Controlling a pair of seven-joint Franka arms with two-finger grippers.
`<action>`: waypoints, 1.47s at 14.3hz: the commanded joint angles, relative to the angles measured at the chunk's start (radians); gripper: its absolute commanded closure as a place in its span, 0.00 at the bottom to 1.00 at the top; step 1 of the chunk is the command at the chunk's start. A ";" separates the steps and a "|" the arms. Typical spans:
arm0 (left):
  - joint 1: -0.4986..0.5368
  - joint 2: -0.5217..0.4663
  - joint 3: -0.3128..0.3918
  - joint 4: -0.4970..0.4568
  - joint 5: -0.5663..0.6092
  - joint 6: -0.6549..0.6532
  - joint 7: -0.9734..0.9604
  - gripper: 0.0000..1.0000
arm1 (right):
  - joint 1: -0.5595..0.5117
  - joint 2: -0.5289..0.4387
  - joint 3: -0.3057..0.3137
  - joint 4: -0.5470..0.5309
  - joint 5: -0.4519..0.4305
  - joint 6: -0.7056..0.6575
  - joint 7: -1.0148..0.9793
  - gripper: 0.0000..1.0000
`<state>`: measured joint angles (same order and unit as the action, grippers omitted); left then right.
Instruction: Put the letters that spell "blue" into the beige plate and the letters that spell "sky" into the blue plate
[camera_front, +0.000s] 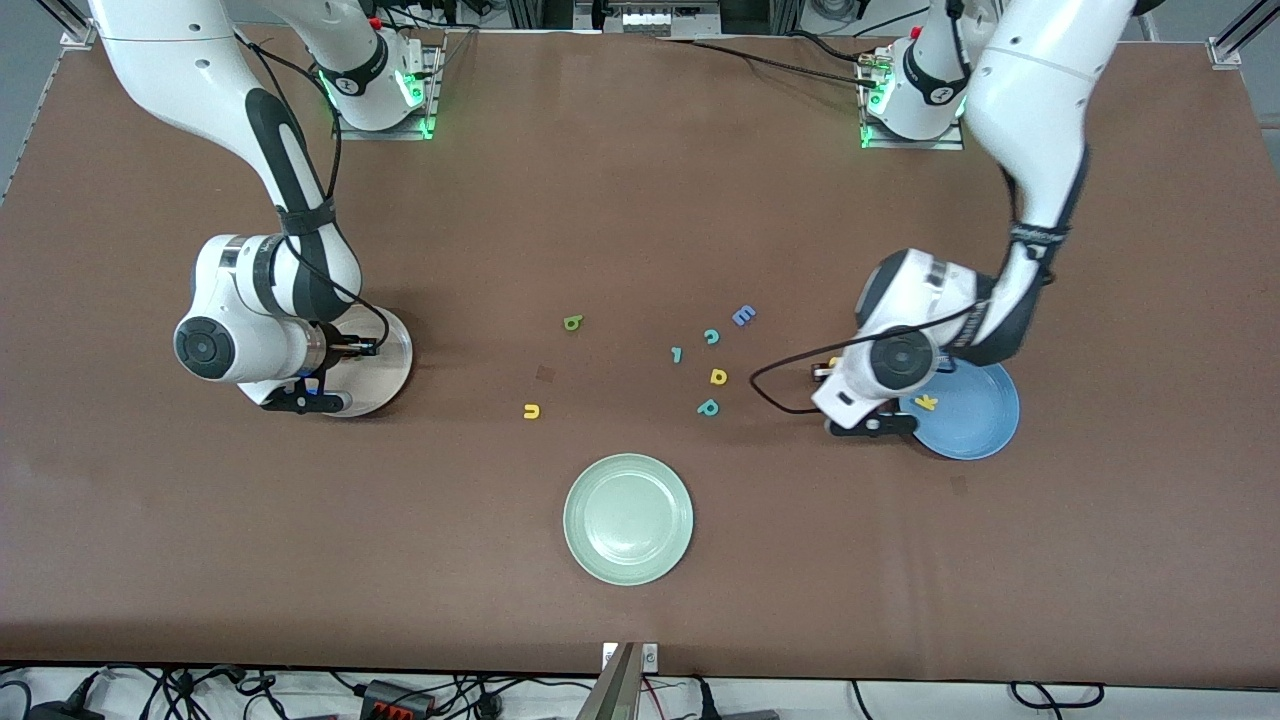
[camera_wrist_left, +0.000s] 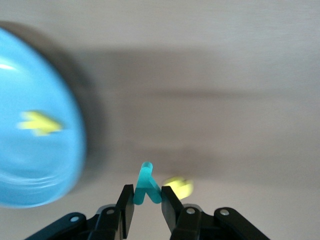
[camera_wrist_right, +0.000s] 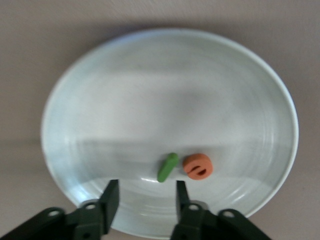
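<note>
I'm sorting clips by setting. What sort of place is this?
Probably a robotics lab bench: two arms bolted to a brown table, foam letters such as the b scattered between plates like the green plate, and loose cables along the table's edge.

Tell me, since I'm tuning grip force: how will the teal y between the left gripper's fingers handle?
The teal y looks like thin foam, so probably light and squashy. Pinched in the left gripper, it could twist. Flat-sided, it shouldn't roll if dropped on the blue plate.
</note>
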<state>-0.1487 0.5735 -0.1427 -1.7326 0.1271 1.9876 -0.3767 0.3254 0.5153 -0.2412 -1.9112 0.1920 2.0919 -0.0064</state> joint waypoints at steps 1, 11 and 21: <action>0.102 -0.040 -0.008 -0.004 0.020 -0.067 0.192 0.87 | 0.033 -0.009 0.014 0.081 0.017 -0.004 0.025 0.00; 0.173 -0.009 -0.070 -0.047 -0.013 -0.015 0.224 0.00 | 0.273 0.225 0.014 0.446 0.024 0.106 0.163 0.00; 0.143 0.019 -0.178 -0.203 -0.004 0.289 0.065 0.09 | 0.372 0.367 0.008 0.501 0.018 0.191 0.359 0.00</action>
<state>-0.0082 0.6051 -0.3175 -1.9172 0.1209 2.2601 -0.3056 0.6768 0.8545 -0.2185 -1.4452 0.2087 2.2861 0.3312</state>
